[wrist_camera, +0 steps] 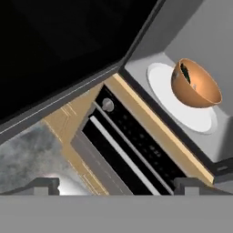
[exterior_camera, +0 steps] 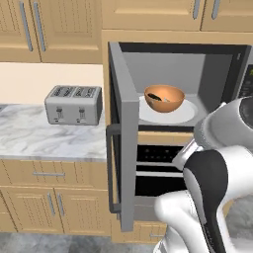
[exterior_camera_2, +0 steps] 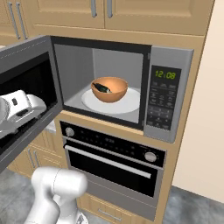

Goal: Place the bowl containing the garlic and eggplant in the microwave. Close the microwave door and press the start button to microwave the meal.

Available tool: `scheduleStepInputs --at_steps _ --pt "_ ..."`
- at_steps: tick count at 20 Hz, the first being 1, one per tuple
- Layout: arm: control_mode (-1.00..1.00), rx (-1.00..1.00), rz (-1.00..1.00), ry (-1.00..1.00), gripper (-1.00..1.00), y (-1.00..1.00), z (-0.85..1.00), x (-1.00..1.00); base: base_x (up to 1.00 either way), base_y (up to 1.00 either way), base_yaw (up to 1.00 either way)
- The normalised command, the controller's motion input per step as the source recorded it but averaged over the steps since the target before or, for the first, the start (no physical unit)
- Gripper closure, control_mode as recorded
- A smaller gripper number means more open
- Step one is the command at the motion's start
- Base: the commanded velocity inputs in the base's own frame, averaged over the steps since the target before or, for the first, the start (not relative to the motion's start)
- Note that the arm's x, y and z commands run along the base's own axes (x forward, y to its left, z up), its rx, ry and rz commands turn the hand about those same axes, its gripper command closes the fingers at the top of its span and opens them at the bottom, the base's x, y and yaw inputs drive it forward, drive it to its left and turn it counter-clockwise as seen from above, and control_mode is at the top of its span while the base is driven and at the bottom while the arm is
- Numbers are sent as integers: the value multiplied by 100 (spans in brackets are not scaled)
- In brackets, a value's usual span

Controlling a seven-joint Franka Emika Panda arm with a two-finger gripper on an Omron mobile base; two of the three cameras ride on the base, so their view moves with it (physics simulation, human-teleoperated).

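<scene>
Grey steel microwave door (exterior_camera: pixel 123 143) hung wide, stiff and hinged; you'd push its outer face, your pincer (wrist_camera: pixel 116 186) fully spread, gripping nothing.

Glossy white rounded arm (exterior_camera: pixel 217 197), dark joint bands

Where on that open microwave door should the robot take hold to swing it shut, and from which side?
Probably the vertical bar handle on the microwave door. It stands off the door's outer face near the free edge, far from the hinge, so it offers leverage. The door hangs wide open, so coming from the outer face, on the toaster side, suits best. The open gripper could close across the bar.
</scene>
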Motion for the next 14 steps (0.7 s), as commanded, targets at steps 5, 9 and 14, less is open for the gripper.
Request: scheduleStepInputs --at_steps 5,9,14 --pt "-100 -24 17 -10 -100 58 6 -56 0 0 0" --pt "-100 -23 10 -10 -100 59 14 -49 0 0 0" --pt "-100 -23 6 -7 -100 67 11 -27 0 0 0"
